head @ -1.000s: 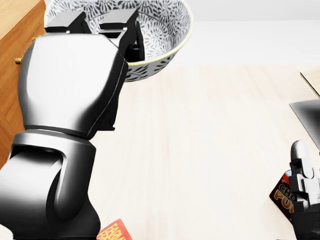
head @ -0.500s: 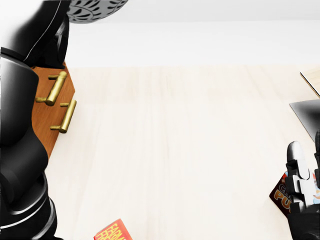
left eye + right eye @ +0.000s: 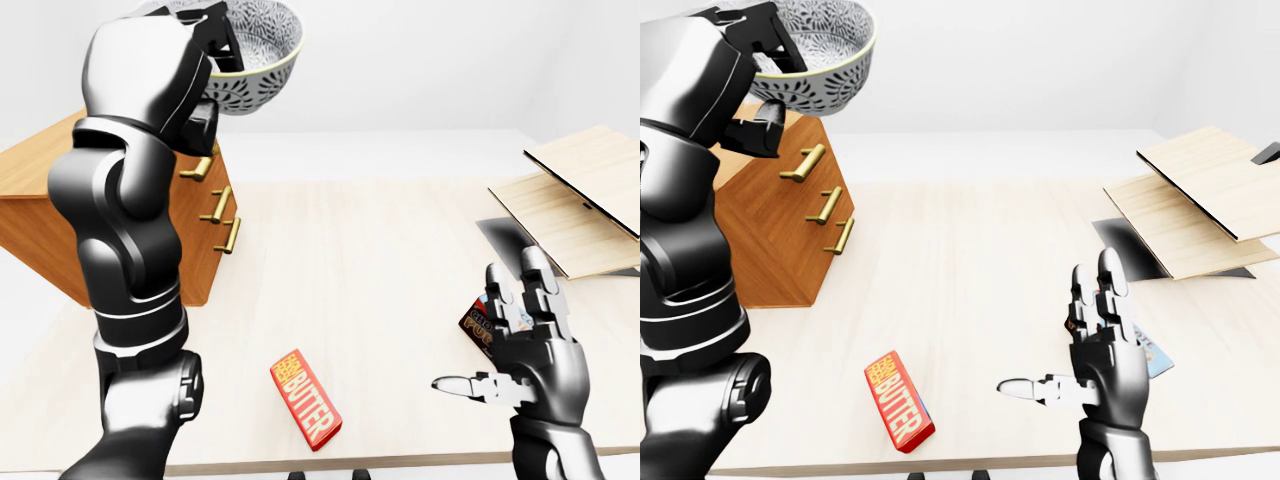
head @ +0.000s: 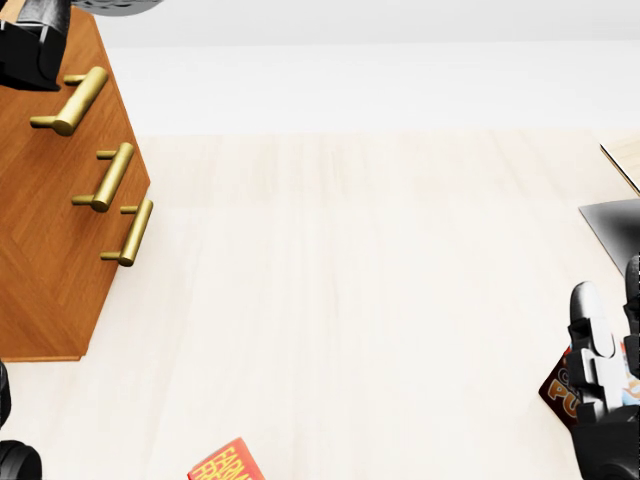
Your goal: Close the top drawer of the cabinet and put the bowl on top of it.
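One bowl (image 3: 262, 52) gripped in the left hand (image 3: 190, 45) above the three-handled cabinet (image 3: 770, 240); right hand (image 3: 530, 345) spread empty.

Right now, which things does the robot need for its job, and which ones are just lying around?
For the job: bowl, gripped at its rim by the left hand; cabinet.

Just lying about: butter box; snack packet beside the open right hand; wooden boards.
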